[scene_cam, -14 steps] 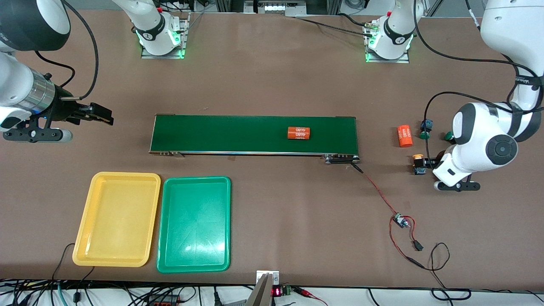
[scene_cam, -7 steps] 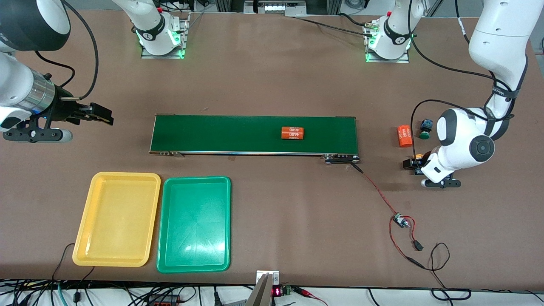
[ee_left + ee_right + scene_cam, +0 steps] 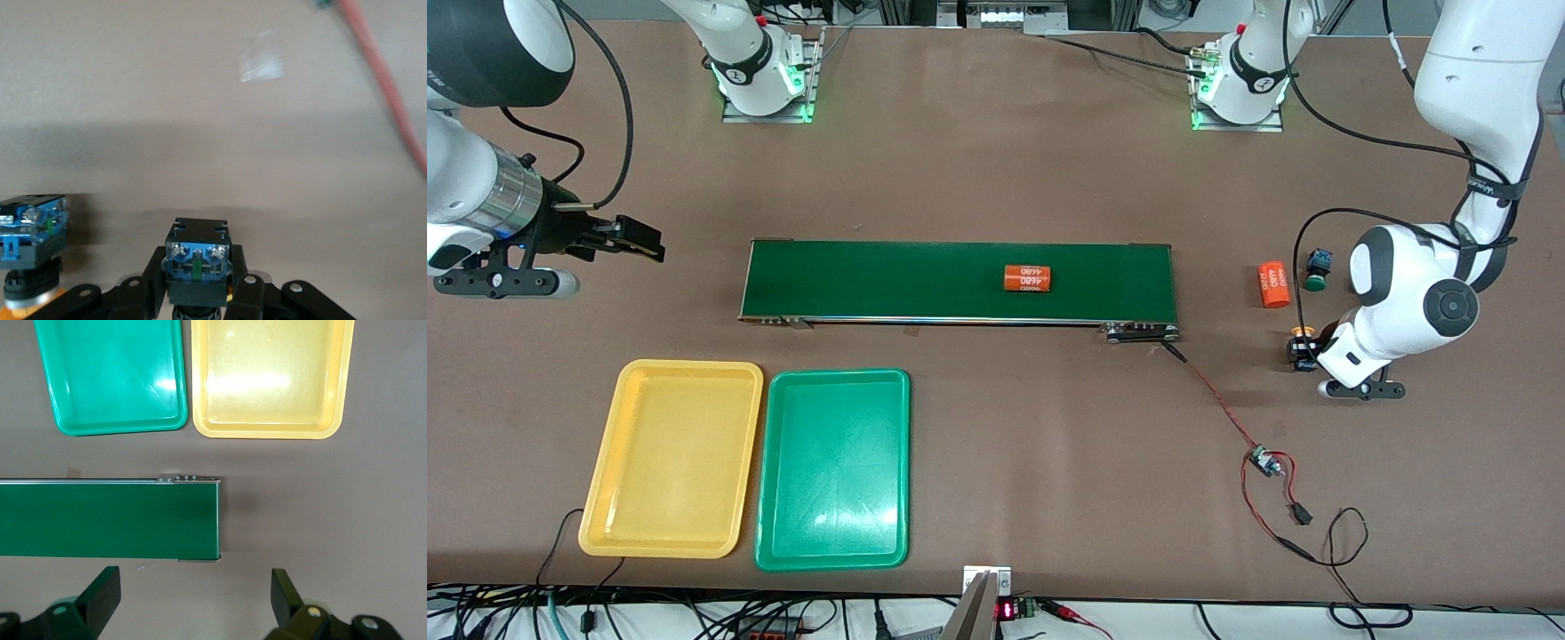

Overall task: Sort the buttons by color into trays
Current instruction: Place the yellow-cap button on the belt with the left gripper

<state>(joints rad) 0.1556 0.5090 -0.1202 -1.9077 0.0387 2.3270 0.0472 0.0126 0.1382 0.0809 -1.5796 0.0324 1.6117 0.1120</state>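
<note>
left wrist view, left claw (image 3: 198, 293) clamped on a button (image 3: 197, 260), right claw (image 3: 197, 597) wide open, empty, waiting

— What sort of place is this?
— A robotics lab. Two white robot arms (image 3: 1423, 293) are bolted to a brown desk (image 3: 996, 160).
— What else shows it?
— A small conveyor belt (image 3: 889, 280) with loose red wiring (image 3: 1227, 413), and cable bundles (image 3: 649, 613) along the desk's edge.

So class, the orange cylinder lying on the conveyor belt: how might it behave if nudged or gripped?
The orange cylinder lies on its side on the conveyor belt, so a nudge across its axis would probably roll it. It looks rigid, and its smooth round wall may slip between flat fingers.
</note>
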